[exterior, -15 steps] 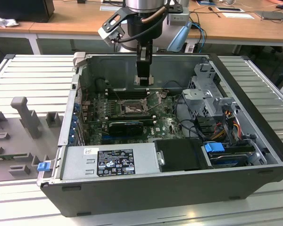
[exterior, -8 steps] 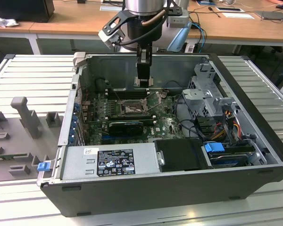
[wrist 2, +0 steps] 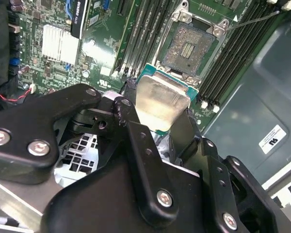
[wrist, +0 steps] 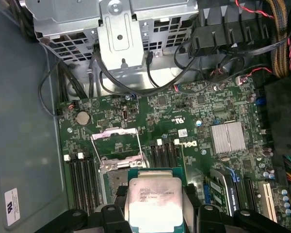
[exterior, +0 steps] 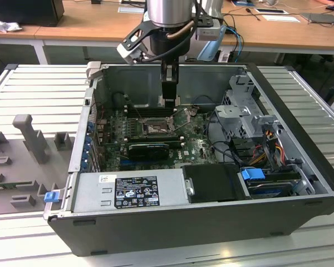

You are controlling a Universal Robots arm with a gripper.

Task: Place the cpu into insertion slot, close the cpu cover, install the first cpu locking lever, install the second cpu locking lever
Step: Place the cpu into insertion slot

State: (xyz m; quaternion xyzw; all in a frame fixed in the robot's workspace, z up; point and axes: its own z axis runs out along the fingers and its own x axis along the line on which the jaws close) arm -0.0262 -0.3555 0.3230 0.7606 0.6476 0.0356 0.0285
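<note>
My gripper [exterior: 170, 101] hangs inside the open computer case, just over the green motherboard [exterior: 197, 146], and is shut on the cpu. In both wrist views the cpu [wrist 2: 160, 103] [wrist: 154, 198] is a silvery square chip with a pale green edge, clamped flat between the black fingers [wrist 2: 128, 109]. The insertion slot [wrist 2: 189, 44] lies uncovered a short way beyond the chip, its golden-brown contact field showing. The chip is above the board, apart from the slot. The cpu cover [wrist: 115, 141], a thin metal frame, is swung open beside the slot. A thin locking lever [wrist 2: 254, 19] sticks out from the slot's corner.
Long black memory slots [wrist 2: 235, 60] flank the socket. A silver heat sink [wrist: 228, 138], a metal drive cage [wrist: 119, 39] and black cable bundles [wrist: 223, 43] stand near. The power supply [exterior: 133, 192] and the case walls [exterior: 292, 119] hem the board in.
</note>
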